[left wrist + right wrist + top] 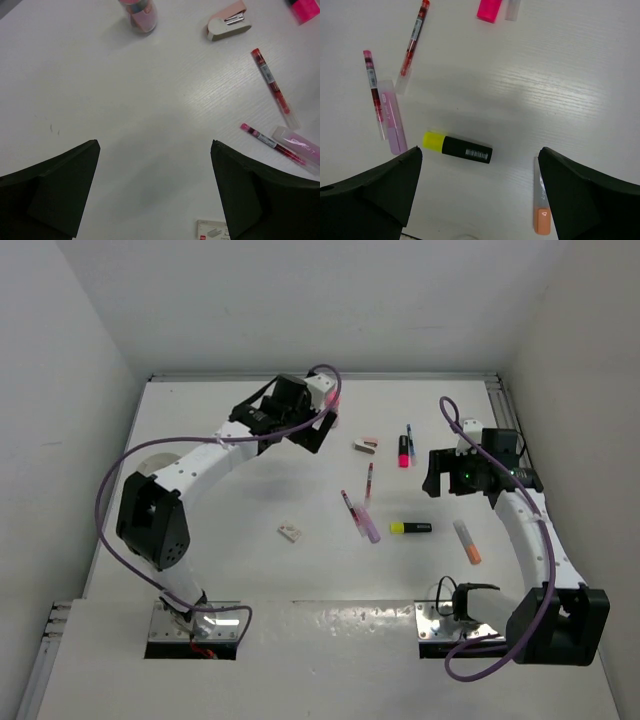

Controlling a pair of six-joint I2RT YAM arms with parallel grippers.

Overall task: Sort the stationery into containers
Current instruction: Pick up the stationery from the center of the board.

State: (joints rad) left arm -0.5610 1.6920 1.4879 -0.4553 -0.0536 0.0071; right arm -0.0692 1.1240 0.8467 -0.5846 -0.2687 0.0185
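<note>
Yellow-black highlighter [457,148] lies on the white surface [560,75]; the right tool [480,197] hangs near it, the left tool [155,192] well apart, both spread wide, empty.

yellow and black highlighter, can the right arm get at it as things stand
Probably yes. The yellow and black highlighter lies uncovered just ahead of the open right pincer, within its gap in the wrist view. The orange highlighter and the pink pen lie apart from it.
</note>
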